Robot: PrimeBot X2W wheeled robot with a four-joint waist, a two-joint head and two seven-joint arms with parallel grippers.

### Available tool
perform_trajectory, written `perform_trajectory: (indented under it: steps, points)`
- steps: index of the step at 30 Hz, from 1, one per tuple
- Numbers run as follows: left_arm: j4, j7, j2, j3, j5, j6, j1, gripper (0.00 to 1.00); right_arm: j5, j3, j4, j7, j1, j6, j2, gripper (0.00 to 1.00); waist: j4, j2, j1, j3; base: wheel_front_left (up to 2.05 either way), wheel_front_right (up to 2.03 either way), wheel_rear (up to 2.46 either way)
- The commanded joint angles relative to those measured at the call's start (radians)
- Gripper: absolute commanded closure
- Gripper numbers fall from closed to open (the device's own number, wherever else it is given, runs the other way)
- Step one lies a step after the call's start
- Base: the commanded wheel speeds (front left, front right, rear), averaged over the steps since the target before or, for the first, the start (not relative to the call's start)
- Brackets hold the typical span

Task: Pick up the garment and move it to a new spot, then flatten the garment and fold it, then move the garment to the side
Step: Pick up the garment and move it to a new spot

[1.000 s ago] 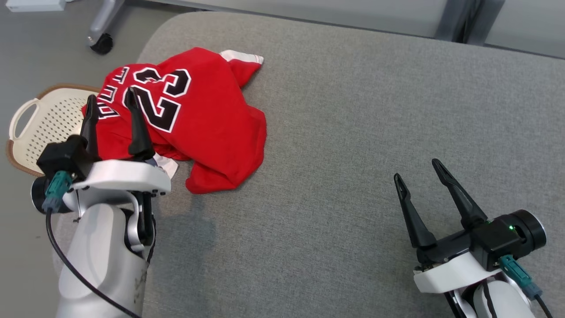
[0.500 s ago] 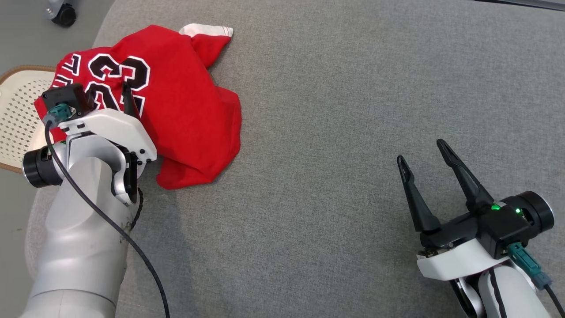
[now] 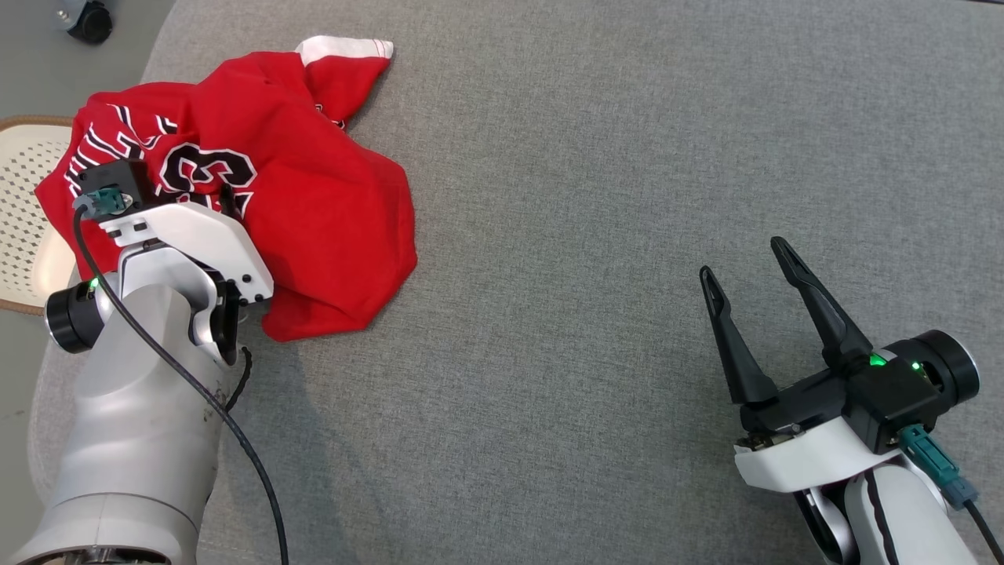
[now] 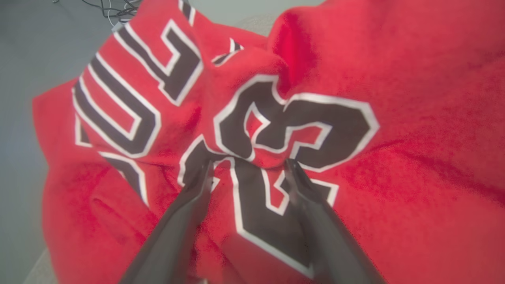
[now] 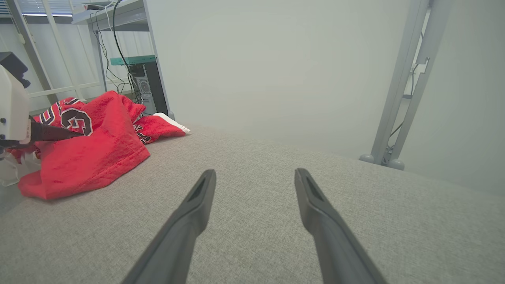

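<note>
The jersey lies bunched under the left gripper — jaws apart, tips dug into the cloth astride a ridge — with the right gripper, jaws also apart, well away.

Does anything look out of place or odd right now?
Only the red jersey: it lies crumpled in a heap at the gray cushion's left edge, one side seeming to overhang toward the white basket. The left gripper, open, presses into its number print. Nothing looks spilled or damaged.
</note>
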Motion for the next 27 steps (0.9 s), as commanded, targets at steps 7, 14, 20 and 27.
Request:
perform_trajectory:
  steps: [7,14,20,27]
  points:
    - [0.000,-0.131,0.003,0.009,-0.025,-0.035,-0.002,1.00,0.011,0.002,0.006,-0.001,0.011,0.000,0.005,0.00,-0.004,0.0000,0.0000,-0.037,0.00,0.00,0.00]
    - [-0.045,-0.230,0.012,0.011,-0.023,-0.042,0.021,1.00,0.018,0.009,0.014,-0.001,0.023,0.000,0.011,0.00,-0.011,0.0000,0.0000,-0.087,0.00,0.00,0.00]
    - [-0.217,-0.251,0.026,0.017,-0.008,-0.046,0.086,1.00,0.027,0.011,0.024,-0.001,0.042,0.000,0.026,0.00,-0.027,0.0000,0.0000,-0.154,0.00,0.00,0.00]
    - [-0.482,-0.251,0.051,0.029,0.008,-0.033,0.181,1.00,0.043,0.016,0.032,-0.001,0.058,0.000,0.039,0.00,-0.067,0.0000,0.0000,-0.220,0.00,0.00,0.00]
